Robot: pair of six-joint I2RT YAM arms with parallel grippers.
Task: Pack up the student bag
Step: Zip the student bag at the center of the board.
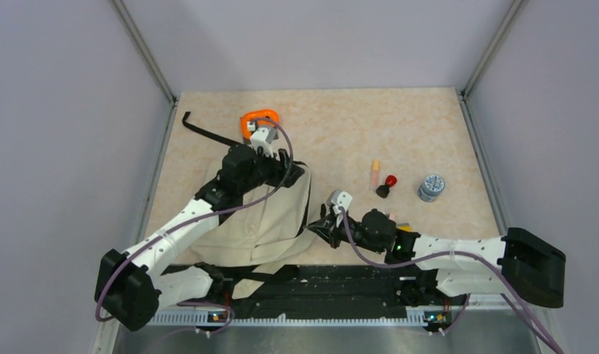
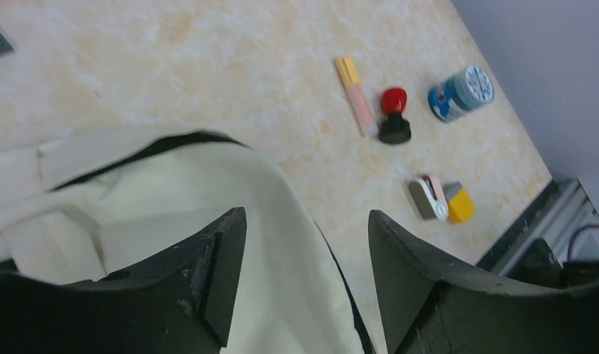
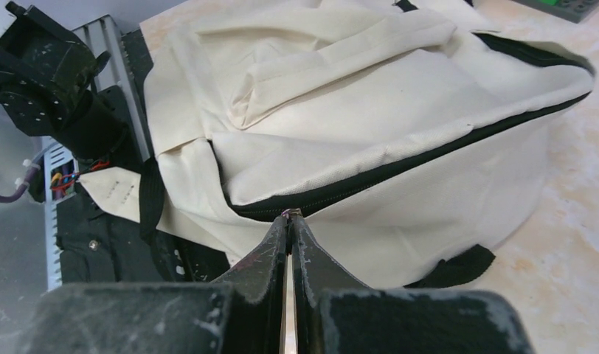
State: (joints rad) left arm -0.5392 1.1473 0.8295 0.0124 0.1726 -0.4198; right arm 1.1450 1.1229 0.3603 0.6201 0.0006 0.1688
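Observation:
The student bag (image 1: 260, 221) is a large beige backpack with black zipper lines, lying at the table's near left. It also shows in the left wrist view (image 2: 171, 199) and the right wrist view (image 3: 370, 96). My left gripper (image 1: 291, 171) is open at the bag's far right corner; in its wrist view (image 2: 305, 217) the fabric edge runs between the fingers without being clamped. My right gripper (image 1: 320, 225) is at the bag's right edge. In its wrist view (image 3: 289, 215) it is shut on the small metal zipper pull (image 3: 291, 213) on the black zipper line.
A peach marker (image 1: 375, 173), a red-and-black stamp (image 1: 386, 186) and a blue-white jar (image 1: 431, 187) lie right of the bag. A small grey, pink and yellow item (image 2: 438, 199) lies nearer the right arm. An orange object (image 1: 258, 118) and a black strap (image 1: 208, 133) lie behind the bag.

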